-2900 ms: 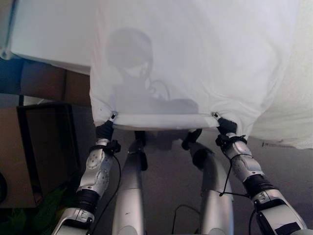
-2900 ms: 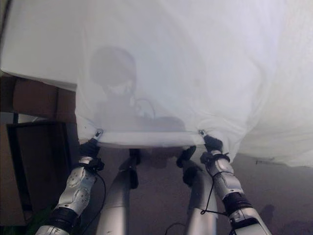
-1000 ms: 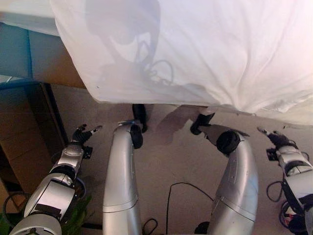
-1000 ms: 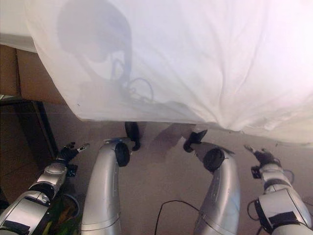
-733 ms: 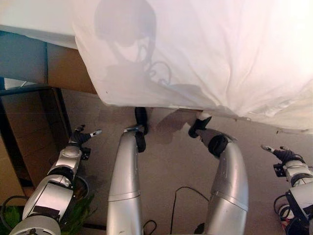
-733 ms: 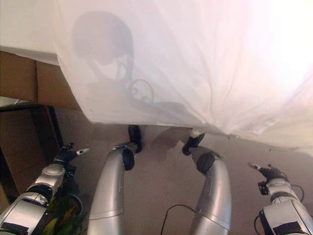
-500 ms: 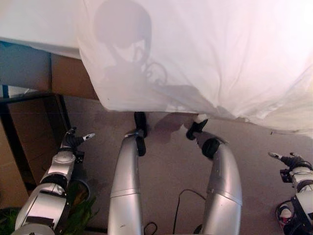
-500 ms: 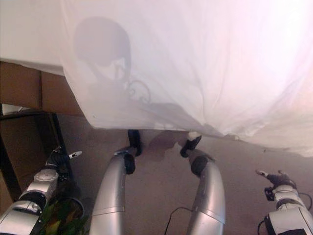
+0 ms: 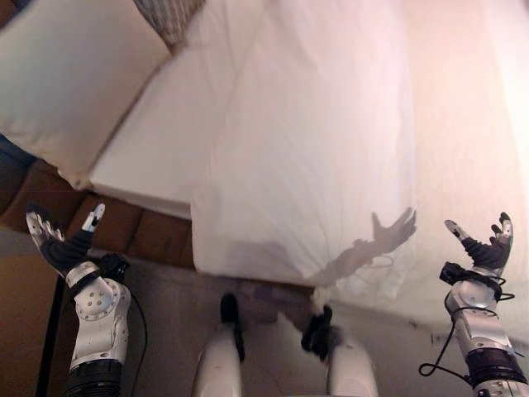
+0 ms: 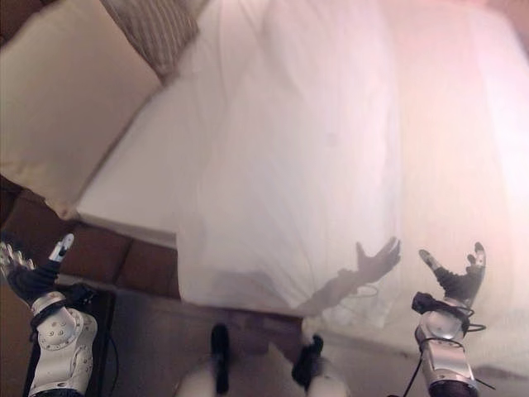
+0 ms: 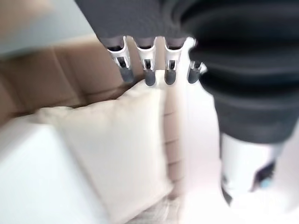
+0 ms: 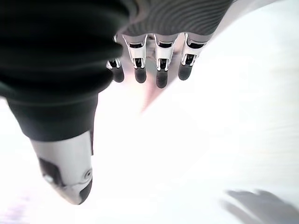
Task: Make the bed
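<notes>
A white sheet [image 9: 331, 141] lies spread over the bed [image 9: 149, 157], running from its far end down to the near edge, where its hem hangs over the side above the floor [image 9: 165, 322]. The mattress shows bare white along the sheet's left side. A cream pillow [image 9: 70, 78] rests at the bed's left corner, partly over the edge, with a striped cushion [image 10: 153, 29] just beyond it. The left robot hand [image 9: 58, 240] is raised off the bed's left side, over the brown bed frame [image 9: 140, 231], fingers straight and spread, holding nothing. The right robot hand [image 9: 483, 248] is raised above the sheet's near right part, fingers likewise spread wide and empty, not touching the cloth.
</notes>
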